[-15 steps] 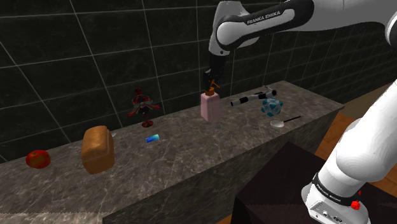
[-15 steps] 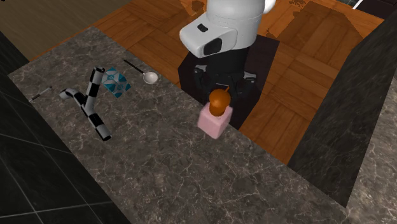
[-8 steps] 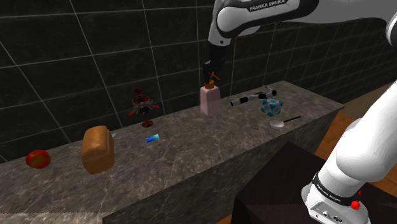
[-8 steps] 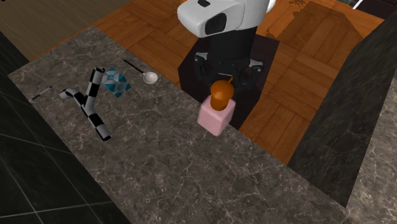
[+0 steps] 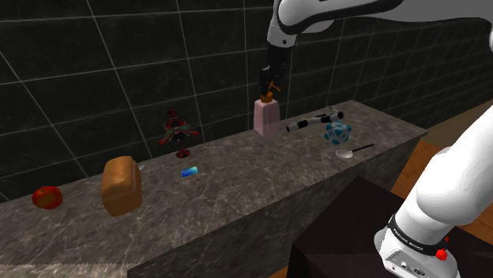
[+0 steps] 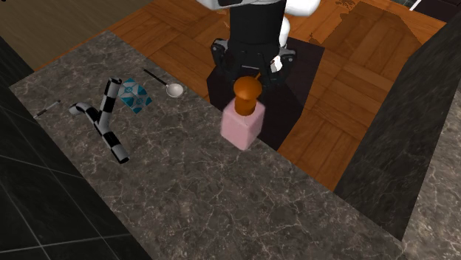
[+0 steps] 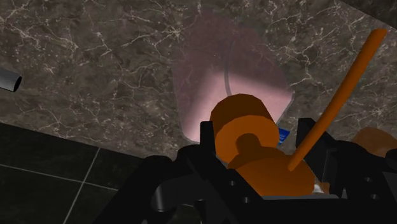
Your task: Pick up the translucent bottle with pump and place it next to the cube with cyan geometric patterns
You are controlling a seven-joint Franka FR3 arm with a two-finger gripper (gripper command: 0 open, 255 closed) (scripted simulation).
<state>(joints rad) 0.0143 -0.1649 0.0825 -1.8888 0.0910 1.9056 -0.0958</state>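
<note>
Bottle [image 5: 267, 120], pink with an orange pump [image 6: 247, 90], hangs upright above the counter [image 5: 237, 197], clear of it by my reckoning; the claw [image 5: 271, 87] pinches it at the pump, clamped on either side; the cube [image 5: 337, 133] sits at about three o'clock from it in the shoulder view, well apart; I'd carry it level and slow, since the body dangles from a narrow neck, and set down just short of the cube, minding the spoon [image 5: 345, 153] at the cube's five o'clock.
</note>
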